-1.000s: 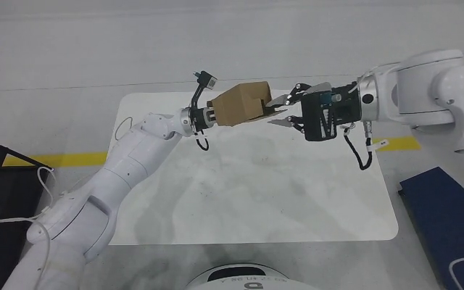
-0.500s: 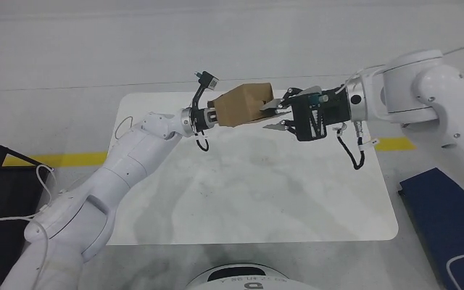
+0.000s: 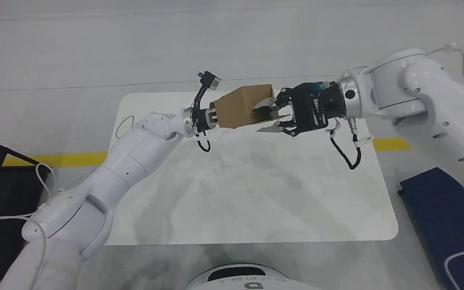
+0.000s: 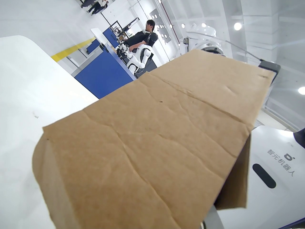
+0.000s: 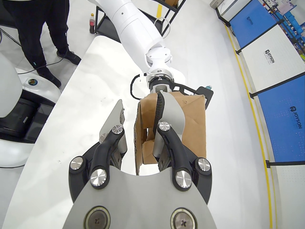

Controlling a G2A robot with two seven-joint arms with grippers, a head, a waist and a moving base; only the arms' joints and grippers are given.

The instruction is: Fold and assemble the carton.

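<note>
A brown carton [image 3: 243, 105] hangs in the air over the far part of the white table [image 3: 254, 203], lying sideways. My left gripper [image 3: 215, 114] is shut on its closed end. In the left wrist view a creased carton panel [image 4: 147, 144] spreads across the foreground. My right gripper [image 5: 140, 100] is open at the carton's open end [image 5: 147, 141]. One finger [image 5: 170, 113] reaches inside the carton, the other finger [image 5: 116, 120] stays outside, and a side wall stands between them. In the top view the right gripper [image 3: 265, 119] meets the carton from the right.
The table's near and middle parts lie bare below both arms. A dark blue panel [image 3: 435, 210] sits off the table's right edge. A yellow floor line [image 3: 72, 158] runs behind the left arm. Blue barriers [image 5: 281, 91] stand beyond the table.
My right gripper has moved left to the carton and turned at the wrist; one finger now sits inside the open end. The left arm and the carton have stayed nearly still.
</note>
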